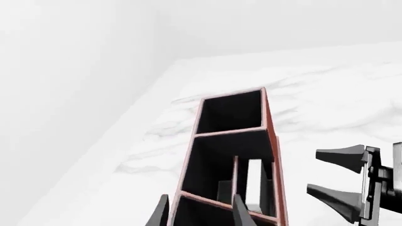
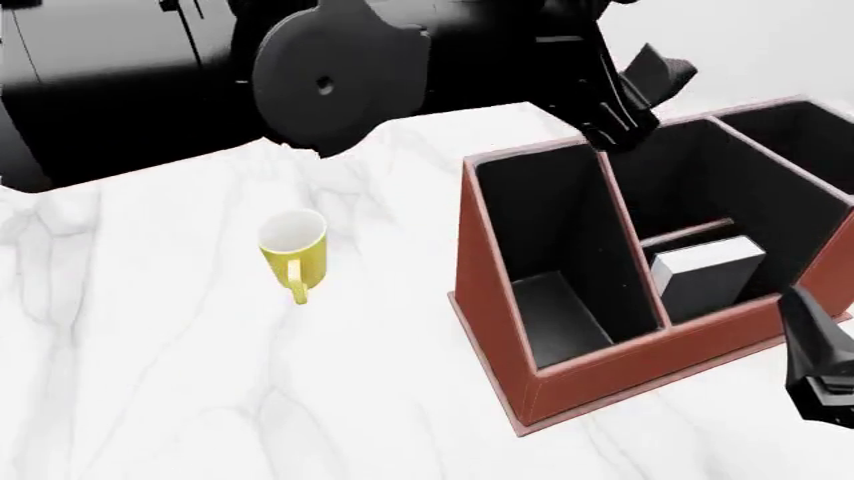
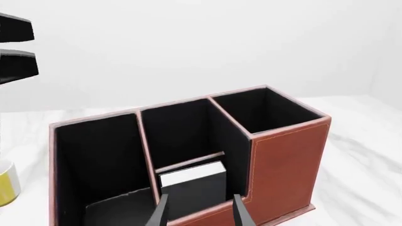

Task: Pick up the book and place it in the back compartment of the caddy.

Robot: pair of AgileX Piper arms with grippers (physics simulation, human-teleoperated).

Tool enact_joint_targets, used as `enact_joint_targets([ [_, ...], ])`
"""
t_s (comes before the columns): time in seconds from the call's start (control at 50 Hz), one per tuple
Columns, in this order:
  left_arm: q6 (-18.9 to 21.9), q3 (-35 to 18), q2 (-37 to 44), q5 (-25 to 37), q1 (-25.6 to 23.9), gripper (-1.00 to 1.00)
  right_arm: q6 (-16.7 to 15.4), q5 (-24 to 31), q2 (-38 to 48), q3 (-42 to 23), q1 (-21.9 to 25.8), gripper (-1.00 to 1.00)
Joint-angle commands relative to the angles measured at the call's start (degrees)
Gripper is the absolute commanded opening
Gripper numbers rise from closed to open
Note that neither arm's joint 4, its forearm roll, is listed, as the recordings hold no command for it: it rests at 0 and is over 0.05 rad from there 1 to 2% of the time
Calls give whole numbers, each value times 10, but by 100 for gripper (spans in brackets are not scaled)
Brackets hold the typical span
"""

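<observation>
A white marble table (image 2: 160,380) holds three things. Leftmost stands one yellow mug (image 2: 294,250), untouched because it is no part of the job. Right of it sits one caddy (image 2: 587,360), where one book (image 2: 705,275) stands upright in a small front cell, apparently not the back compartment (image 3: 267,108). Left gripper (image 2: 627,95) and right gripper (image 3: 199,209) are both parted, holding nothing.
</observation>
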Motion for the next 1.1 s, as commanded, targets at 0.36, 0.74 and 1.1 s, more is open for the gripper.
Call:
enact_joint_targets([
  [0.36,-68,362,-300,-207,156,100,-5,8,-9,0,-5,100],
  [0.74,-206,554,-425,-329,281,100,-12,-47,83,-12,-6,100],
  [1.1,-220,559,-410,-345,309,100,-69,148,7,-301,36,100],
])
